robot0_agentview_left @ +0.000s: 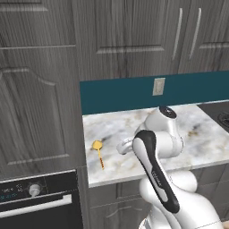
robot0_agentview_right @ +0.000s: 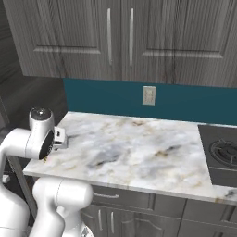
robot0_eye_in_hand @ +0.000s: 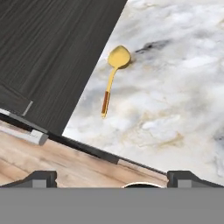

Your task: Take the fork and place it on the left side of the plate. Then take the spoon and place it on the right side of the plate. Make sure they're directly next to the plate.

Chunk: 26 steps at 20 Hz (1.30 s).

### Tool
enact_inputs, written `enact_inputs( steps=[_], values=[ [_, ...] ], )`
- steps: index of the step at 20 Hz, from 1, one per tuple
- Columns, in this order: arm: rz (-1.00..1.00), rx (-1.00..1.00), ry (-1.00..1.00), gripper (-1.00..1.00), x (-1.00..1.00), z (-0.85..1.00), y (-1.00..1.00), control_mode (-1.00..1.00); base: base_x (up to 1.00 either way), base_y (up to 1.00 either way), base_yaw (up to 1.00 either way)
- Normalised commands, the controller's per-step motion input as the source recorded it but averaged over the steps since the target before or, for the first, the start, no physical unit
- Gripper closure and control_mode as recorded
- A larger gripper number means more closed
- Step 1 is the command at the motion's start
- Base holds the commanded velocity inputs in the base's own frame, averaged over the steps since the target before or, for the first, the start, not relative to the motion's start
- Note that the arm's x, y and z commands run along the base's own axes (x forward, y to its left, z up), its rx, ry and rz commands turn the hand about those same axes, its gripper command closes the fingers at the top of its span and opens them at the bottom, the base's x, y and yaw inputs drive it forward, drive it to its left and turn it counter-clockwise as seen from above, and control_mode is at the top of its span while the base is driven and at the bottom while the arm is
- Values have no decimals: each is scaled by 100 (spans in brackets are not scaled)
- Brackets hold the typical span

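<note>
marble tabletop (robot0_agentview_left: 197, 134) spread wide under dark cabinets, teal backsplash (robot0_agentview_right: 106, 99) behind, oven (robot0_agentview_left: 40, 197) at about 8 o'clock in the left base view. no plate or fork to be picked out anywhere here. spoon (robot0_eye_in_hand: 113, 76) lying flat near the tabletop's left edge, at about 12 o'clock in the hand view, bowl far, handle trailing near.

tool (robot0_eye_in_hand: 112, 178) hanging above the front edge, tips spread wide apart, holding nothing. best done, likely: centre over the thin handle, turn so the tips straddle it crosswise, descend straight, close low against the marble.

left base view: spoon's place beside the edge. right base view: stove (robot0_agentview_right: 222, 155) at 3 o'clock, wall outlet (robot0_agentview_right: 149, 95). hand view: handle's darker end.
</note>
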Motion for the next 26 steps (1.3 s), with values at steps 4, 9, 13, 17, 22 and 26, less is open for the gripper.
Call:
enact_inputs(
  steps=[4,9,13,17,22,26],
  values=[
    [-6,0,0,-100,28,-16,4,-100,0,0,0],
    [-6,1,0,-100,38,-12,0,-100,0,0,0],
    [-2,6,9,-100,51,-10,8,-100,0,0,0],
    [0,10,11,-100,47,-9,9,-100,0,0,0],
    [0,10,11,-100,33,-9,11,-100,0,0,0],
    [0,5,13,-100,24,-9,24,-100,0,0,0]
  ],
)
